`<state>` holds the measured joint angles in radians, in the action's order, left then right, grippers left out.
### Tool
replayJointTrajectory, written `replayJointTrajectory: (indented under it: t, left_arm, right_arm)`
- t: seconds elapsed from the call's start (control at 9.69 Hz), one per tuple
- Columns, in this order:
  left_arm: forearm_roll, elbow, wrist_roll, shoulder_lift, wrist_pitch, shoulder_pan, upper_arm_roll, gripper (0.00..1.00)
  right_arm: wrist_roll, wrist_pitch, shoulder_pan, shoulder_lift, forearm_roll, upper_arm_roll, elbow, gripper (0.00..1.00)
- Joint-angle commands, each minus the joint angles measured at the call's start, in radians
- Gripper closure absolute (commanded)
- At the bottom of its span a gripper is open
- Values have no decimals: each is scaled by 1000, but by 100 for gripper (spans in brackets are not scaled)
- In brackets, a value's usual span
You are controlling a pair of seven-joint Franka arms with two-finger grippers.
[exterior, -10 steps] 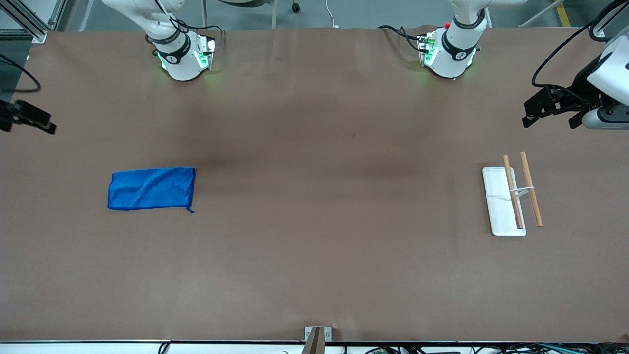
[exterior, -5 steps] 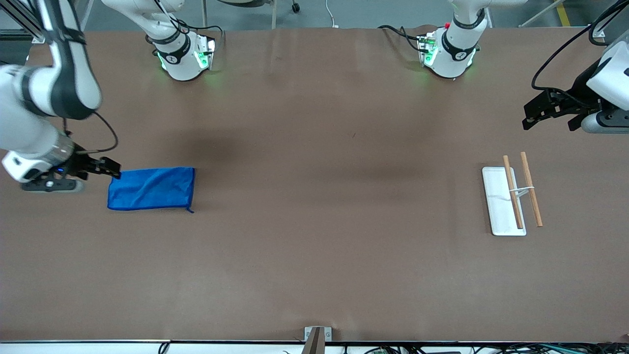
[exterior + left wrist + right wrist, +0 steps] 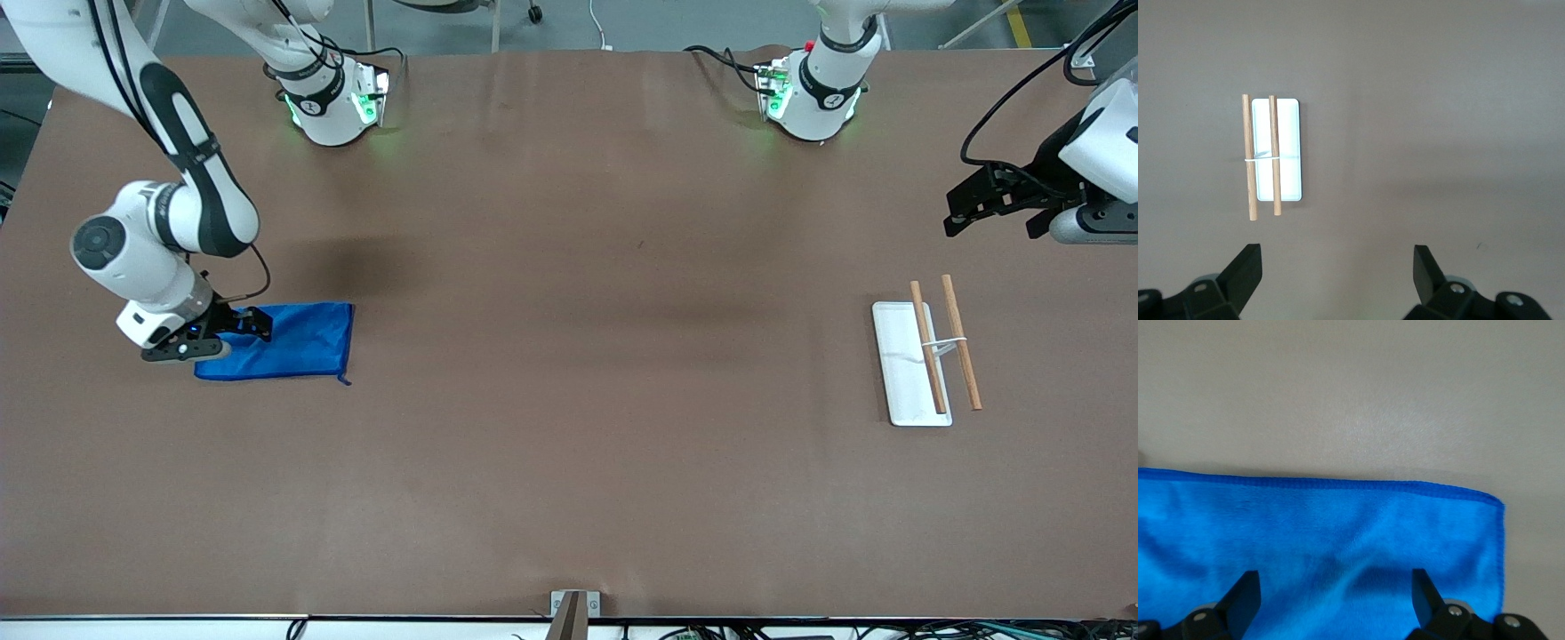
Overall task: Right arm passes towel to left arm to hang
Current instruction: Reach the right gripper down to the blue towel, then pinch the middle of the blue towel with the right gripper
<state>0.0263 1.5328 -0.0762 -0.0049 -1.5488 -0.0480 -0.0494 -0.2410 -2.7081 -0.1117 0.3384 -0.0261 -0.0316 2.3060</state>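
Towel (image 3: pixel 289 342) lies flat on the desk (image 3: pixel 569 462) toward the right arm's end, unfolded-looking rectangle, small loop at the corner nearest the front camera on the side facing the desk's middle. Not lifted, not gripped.

Right hand (image 3: pixel 253 327) sits over the towel's end closest to the desk edge at the right arm's end. Its fingers are spread: the right wrist view shows both fingertips (image 3: pixel 1245 593) wide apart with blue cloth filling the gap and one hemmed edge and a corner visible past them. No pinch seen; whether the tips touch the cloth can't be told.

Left hand (image 3: pixel 996 200) hovers over bare desk at the left arm's end, fingers spread, nothing held; the left wrist view looks down on the rack. This arm waits.

White tray (image 3: pixel 896 391) with two wooden rods (image 3: pixel 927 347) rests toward the left arm's end, well apart from the towel; one rod lies over the tray, the other just beside its edge, joined by a thin white tie.

Step in hand, as judged: the approach to the first grasp, right arm lining up on the towel. Handover and hanging not yet done.

Next move likely calls for lowering onto the cloth and pressing the fingers together on an edge or fold, then lifting enough for it to hang free so the left hand gets a clear bit to take. Risk: thin cloth flat on the desk, fingers may slide over without catching any.
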Motion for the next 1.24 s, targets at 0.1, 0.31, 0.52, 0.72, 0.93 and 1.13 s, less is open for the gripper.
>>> replayJointTrajectory:
  t: [0.1, 0.31, 0.52, 0.72, 0.93, 1.13]
  left_arm:
    - [9, 20, 10, 13, -5, -1, 2, 0]
    - [9, 20, 0, 13, -5, -3, -3, 0]
    - [9, 18, 1, 13, -5, -1, -4, 0]
    - [9, 18, 4, 13, -5, -1, -4, 0]
    - [9, 15, -26, 16, -4, -10, -4, 0]
    - [10, 0, -28, 42, -4, -13, -6, 0]
  right_arm:
    - [-15, -36, -8, 17, -5, 4, 33, 4]
    - [-14, -39, -10, 25, -6, 4, 41, 16]
    - [-12, -59, -8, 54, -6, 5, 38, 39]
    - [0, -65, -6, 59, -5, 6, 36, 95]
    - [22, -32, -5, 50, -3, 7, 29, 100]
    - [31, 234, 7, -25, -3, 9, -55, 100]
